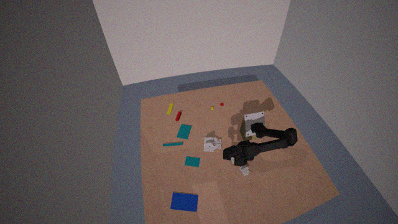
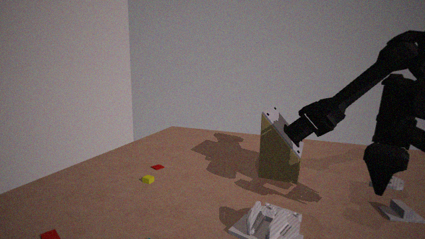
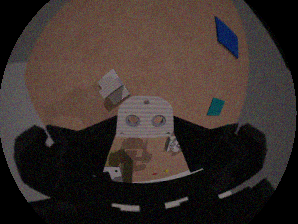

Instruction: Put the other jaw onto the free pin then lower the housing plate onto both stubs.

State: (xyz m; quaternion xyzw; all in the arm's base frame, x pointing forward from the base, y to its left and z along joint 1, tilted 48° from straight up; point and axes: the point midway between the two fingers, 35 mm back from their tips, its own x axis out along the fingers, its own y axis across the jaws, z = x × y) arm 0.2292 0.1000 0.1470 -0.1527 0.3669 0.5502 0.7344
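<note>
My gripper (image 1: 233, 158) (image 2: 382, 190) (image 3: 145, 117) is shut on the white housing plate (image 1: 232, 160) (image 2: 396, 183) (image 3: 146, 112), whose two round holes show in the wrist view. It holds the plate above the table, to the right of the white mechanism base (image 1: 209, 146) (image 2: 242, 228) (image 3: 173, 145) in the top and exterior views. In the exterior view, raised jaw pieces (image 2: 286, 220) stand on the base. It is too blurred to tell how they sit on the pins or whether their teeth mesh. The stubs cannot be made out.
A small white stand (image 1: 244, 170) (image 2: 405, 212) (image 3: 111, 84) lies near the gripper. My arm's olive wedge mount (image 2: 279, 162) stands beyond the base. A blue plate (image 1: 184, 201) (image 3: 226, 37), several teal pieces (image 1: 192, 161) (image 3: 216, 107) and red and yellow blocks (image 1: 170, 109) (image 2: 148, 179) lie around.
</note>
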